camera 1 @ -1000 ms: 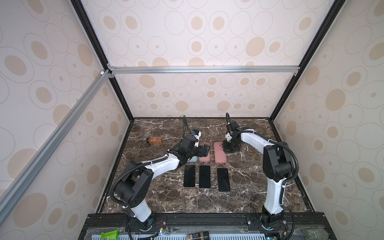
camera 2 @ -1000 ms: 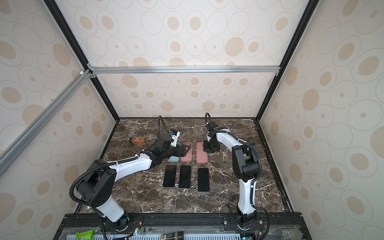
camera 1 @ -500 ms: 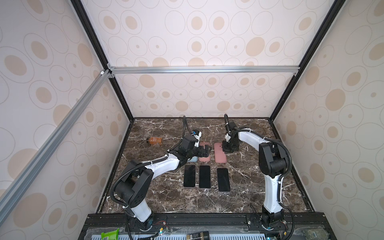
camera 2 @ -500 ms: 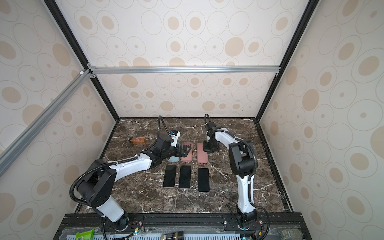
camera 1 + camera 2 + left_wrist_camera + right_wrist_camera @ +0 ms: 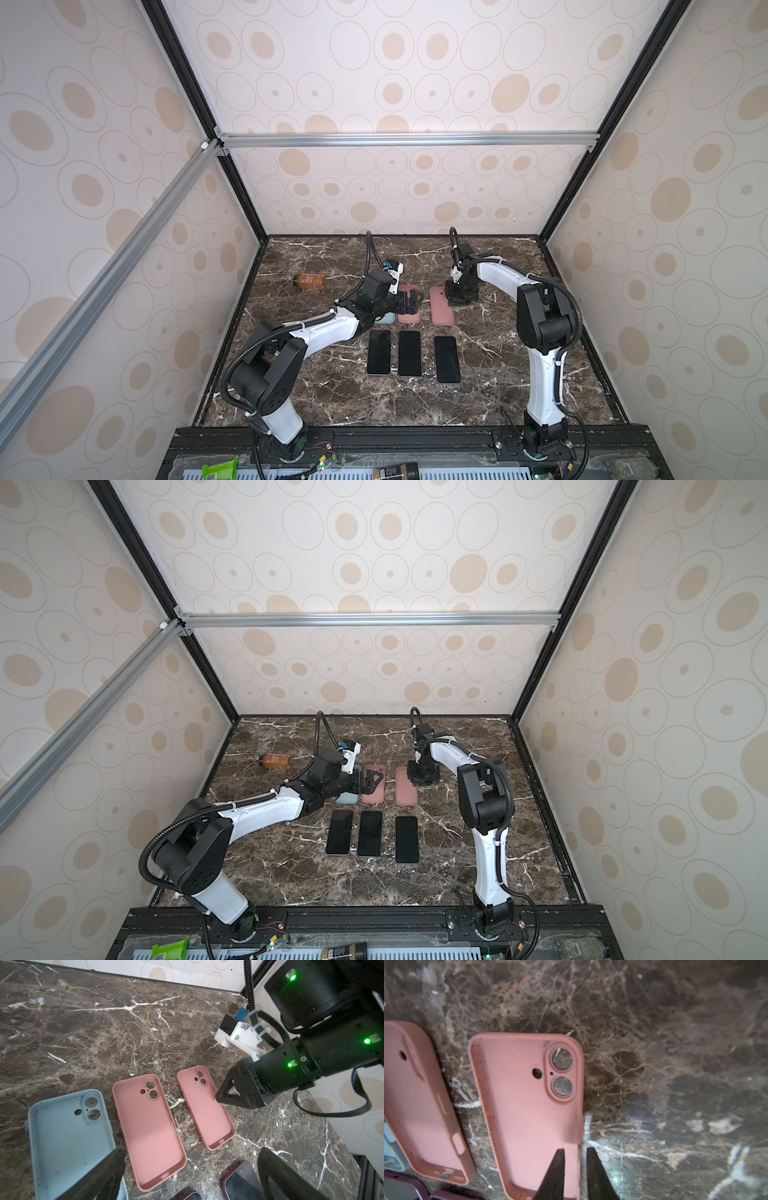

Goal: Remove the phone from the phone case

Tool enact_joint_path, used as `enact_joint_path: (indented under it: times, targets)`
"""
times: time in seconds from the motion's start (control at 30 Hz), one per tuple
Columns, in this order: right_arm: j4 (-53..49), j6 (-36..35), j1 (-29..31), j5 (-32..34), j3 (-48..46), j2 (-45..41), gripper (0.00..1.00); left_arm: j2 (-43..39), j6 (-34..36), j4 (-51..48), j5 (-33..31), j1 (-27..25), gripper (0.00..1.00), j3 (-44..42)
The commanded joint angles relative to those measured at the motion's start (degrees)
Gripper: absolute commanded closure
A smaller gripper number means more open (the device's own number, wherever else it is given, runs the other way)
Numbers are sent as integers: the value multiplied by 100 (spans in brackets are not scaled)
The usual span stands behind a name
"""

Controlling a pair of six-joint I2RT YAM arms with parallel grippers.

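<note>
Three empty phone cases lie in a row: a light blue case point(image 5: 66, 1136), a middle pink case point(image 5: 149, 1126) point(image 5: 409, 319) and a right pink case point(image 5: 525, 1115) point(image 5: 441, 311). In front of them lie three dark phones, face up, left point(image 5: 379, 352), middle point(image 5: 409, 353) and right point(image 5: 446, 359). My left gripper point(image 5: 190, 1153) point(image 5: 409, 305) hovers wide open over the middle pink case, holding nothing. My right gripper point(image 5: 574, 1150) point(image 5: 451, 300) stands slightly open astride the right pink case's side wall, one finger inside, one outside.
An orange-brown bottle point(image 5: 309, 282) lies on its side at the back left of the marble table point(image 5: 498, 374). Patterned walls close in the left, back and right. A black rail point(image 5: 415, 440) runs along the front edge.
My right gripper's jaws have parted from shut on the case wall, and that arm's elbow swung slightly left. The left gripper widened to fully open. The right pink case has shifted slightly right; the other cases and phones lie as before.
</note>
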Motion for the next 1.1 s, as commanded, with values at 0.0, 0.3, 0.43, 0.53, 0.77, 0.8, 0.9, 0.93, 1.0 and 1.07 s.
enact_joint_path:
  times: [0.0,0.3,0.43,0.53,0.77,0.8,0.9,0.93,1.0,1.07]
  targets:
    - [-99,-47,-27,-47,175,-150,72,-285,94,150,-22,46,1,56]
    - [356,-140,-71,-394,-545,-1860,36,-1423,748,205,-943,46,1,-58]
    - [1015,-323,-76,-632,-1335,-2796,18,-2042,1088,744,-1725,48,1,-538]
    - [2084,-450,-71,-545,-2334,-3629,8,-2525,1186,1154,-2634,49,1,-1061]
    - [3900,-429,-229,190,-4107,-5127,8,-3340,1769,2421,-3359,195,1,-2416]
    - [4074,-426,-244,351,-4283,-5258,8,-3414,1864,2581,-3492,203,1,-2599]
    - [4650,-792,-280,813,-4788,-5528,1,-3564,2314,3607,-3660,355,1,-3359]
    - [4764,-867,-291,1086,-4918,-5541,1,-3544,2470,4028,-3701,434,1,-3664]
    - [4740,-881,-306,1675,-4995,-5501,1,-3500,2557,4761,-3828,617,1,-4132]
    - [4684,-958,-411,1780,-5011,-5373,1,-3428,2679,5181,-3803,851,1,-4458]
